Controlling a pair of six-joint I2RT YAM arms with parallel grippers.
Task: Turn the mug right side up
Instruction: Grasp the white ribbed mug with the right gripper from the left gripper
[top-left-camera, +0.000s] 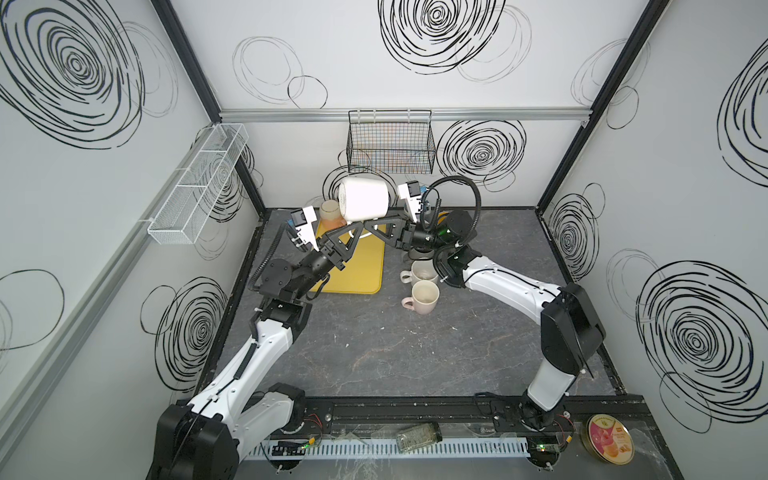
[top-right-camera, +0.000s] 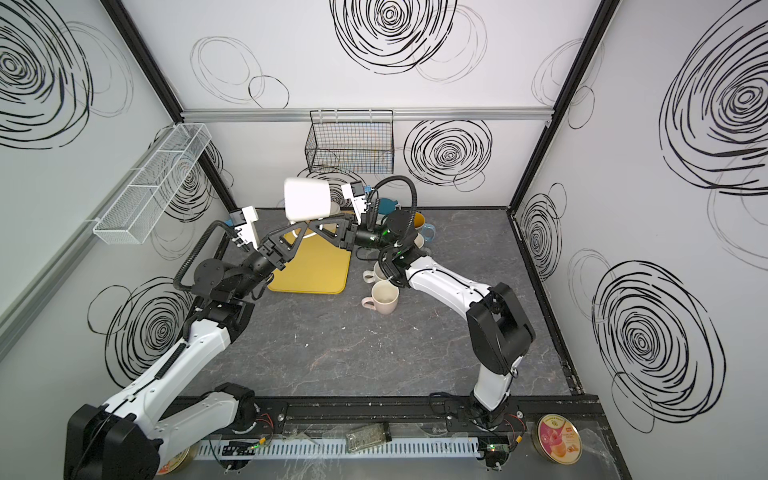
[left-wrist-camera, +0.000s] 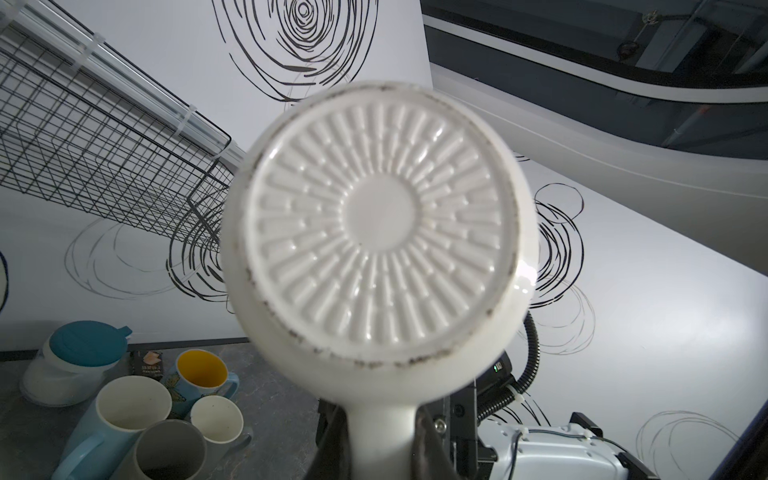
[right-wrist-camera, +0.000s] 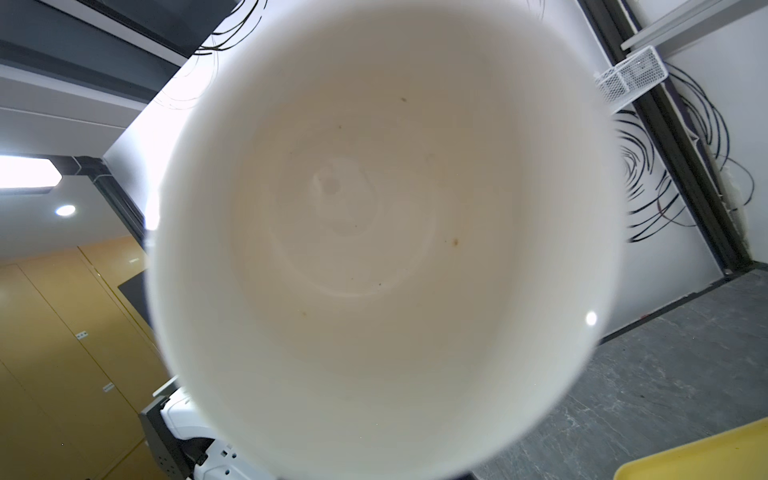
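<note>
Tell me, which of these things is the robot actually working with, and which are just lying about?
In the job:
- mug, on its side in the air
- left hand, shut on its handle
- right hand, tips under the mug

Just lying about:
- pink mug
- mat
- black basket
- white basket
- tin
- jug

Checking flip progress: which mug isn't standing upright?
The large white ceramic mug, held sideways in the air by the left gripper; the pink mug and cream mug stand upright on the tabletop.
</note>
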